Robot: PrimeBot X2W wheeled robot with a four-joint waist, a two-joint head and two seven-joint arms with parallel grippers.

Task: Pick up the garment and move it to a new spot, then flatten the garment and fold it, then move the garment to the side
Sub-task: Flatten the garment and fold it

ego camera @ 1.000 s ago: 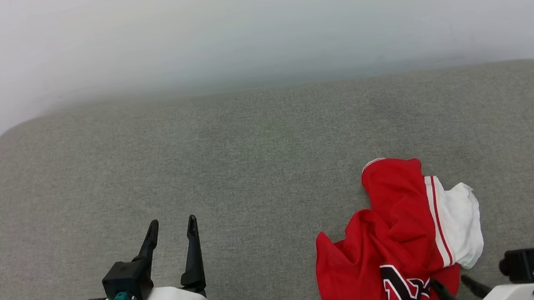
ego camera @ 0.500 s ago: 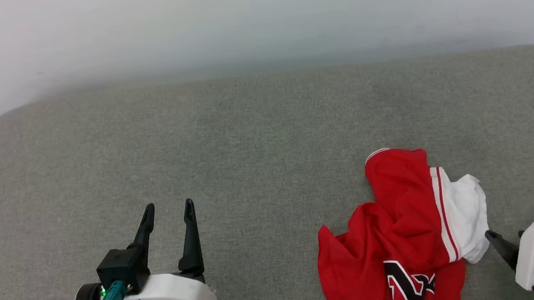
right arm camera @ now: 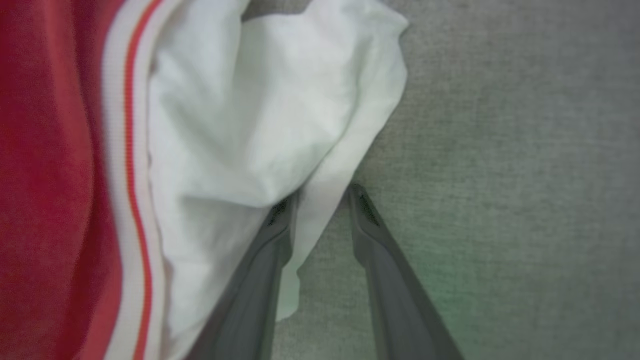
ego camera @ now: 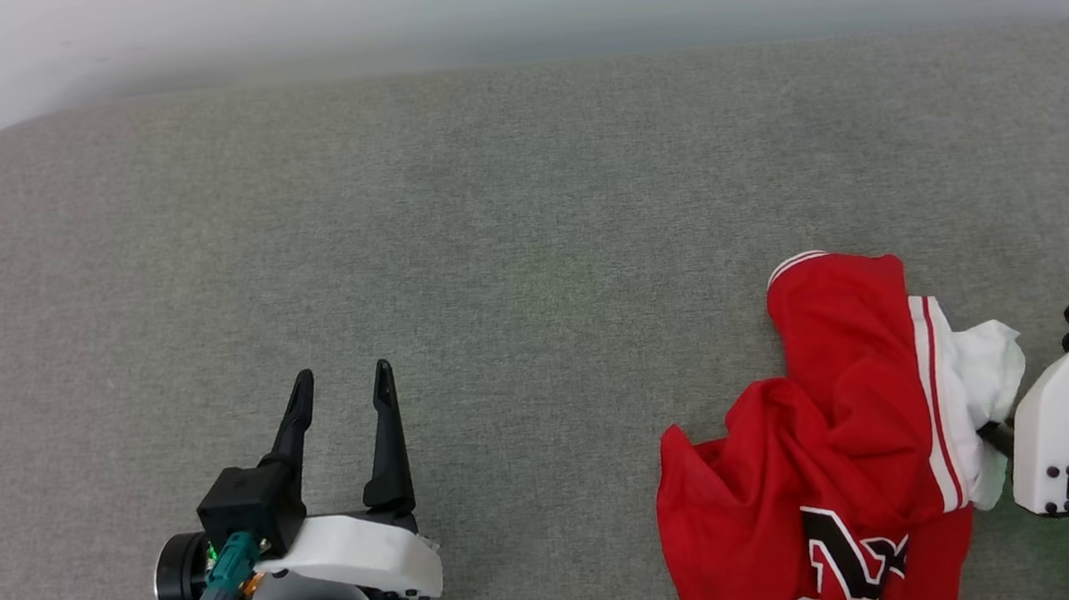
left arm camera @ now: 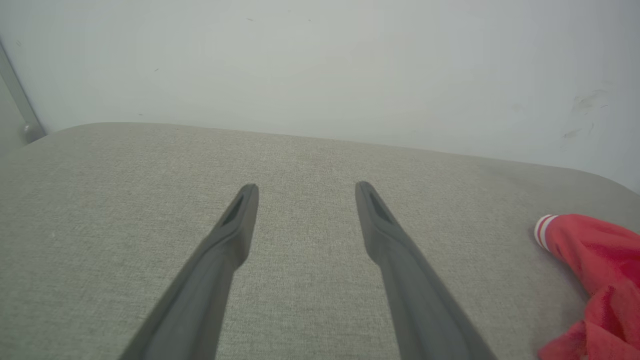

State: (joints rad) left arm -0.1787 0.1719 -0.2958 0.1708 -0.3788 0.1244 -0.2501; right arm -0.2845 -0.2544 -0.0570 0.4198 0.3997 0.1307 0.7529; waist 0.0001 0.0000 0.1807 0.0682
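A grey cushion [ego camera: 488, 245], seen from my head. The shirt [ego camera: 811, 429] lies crumpled on it at about 4 o'clock: red body bunched, black print [ego camera: 851, 561] half showing, white sleeve [right arm camera: 250, 110] out toward 3 o'clock. My right gripper [right arm camera: 321, 195] straddles that sleeve's edge, with a fold of white cloth between the jaws. Whether they pinch it yet I cannot tell. My left gripper [ego camera: 343, 372] sits at 7 o'clock, jaws wide and empty, well apart from the shirt. I judge this the very first pick-up. Nothing looks lifted, flattened or folded, and the move aside is also left.
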